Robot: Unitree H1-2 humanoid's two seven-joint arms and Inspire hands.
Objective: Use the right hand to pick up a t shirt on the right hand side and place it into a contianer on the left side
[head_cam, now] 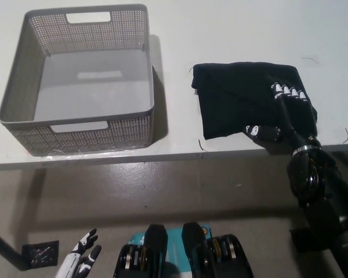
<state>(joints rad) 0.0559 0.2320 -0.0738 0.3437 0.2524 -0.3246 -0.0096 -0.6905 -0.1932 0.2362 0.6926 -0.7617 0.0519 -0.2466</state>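
The right hand (284, 113) lay spread on the t shirt (243, 104), lower right. The container (23, 75) sat upper left. The left hand (75, 260) rested open, bottom left.

A white table (232, 35) is standing over a brownish floor (162, 191), and a small dark square object (40, 253) is lying on that floor.

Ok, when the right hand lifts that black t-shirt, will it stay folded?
Probably not. The t-shirt is soft folded cloth lying flat, so it will likely droop and unfold. The right hand rests on its near right corner, so the far side may trail. It looks light.
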